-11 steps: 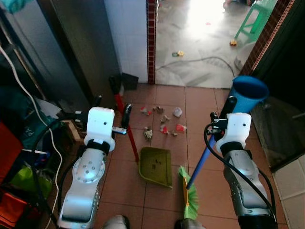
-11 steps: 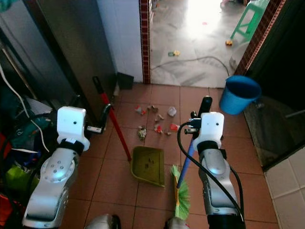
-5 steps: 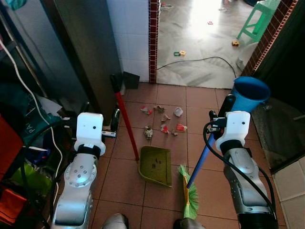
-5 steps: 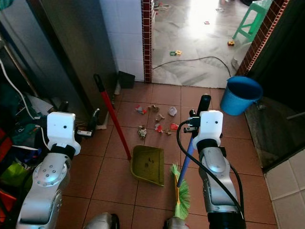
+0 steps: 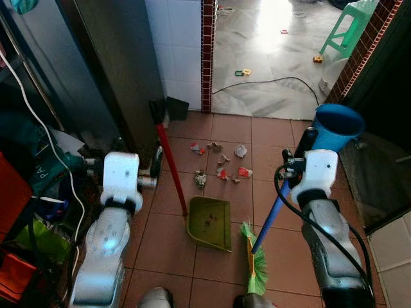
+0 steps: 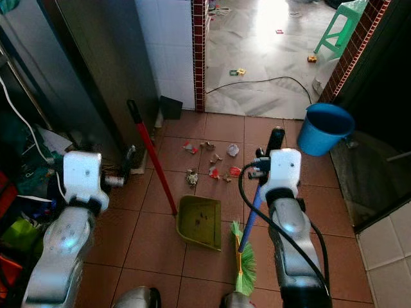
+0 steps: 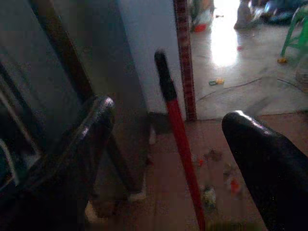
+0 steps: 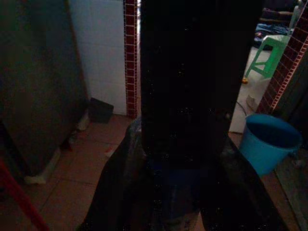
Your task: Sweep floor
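Note:
My right gripper (image 5: 307,142) is shut on the blue handle (image 5: 270,218) of a broom, whose green bristles (image 5: 255,266) rest on the tiles close to my feet. A green dustpan (image 5: 210,222) lies on the floor left of the bristles. Its red handle (image 5: 170,163) with a black grip rises toward the steel cabinet. My left gripper (image 5: 137,154) stands open to the left of that handle, not touching it; in the left wrist view the red handle (image 7: 180,139) shows beyond the spread fingers (image 7: 72,159). A scatter of small litter (image 5: 218,163) lies beyond the dustpan.
A blue bucket (image 5: 337,125) stands at the right by a dark doorway. Bags and cables (image 5: 38,186) crowd the left beside a steel cabinet (image 5: 109,70). Past the brick-edged threshold (image 5: 205,58), a cable (image 5: 270,82), small toys and a green stool (image 5: 347,29) lie on the grey floor.
My left gripper has drawn back to the left, away from the dustpan's red handle. The right gripper keeps its hold on the broom in the same place.

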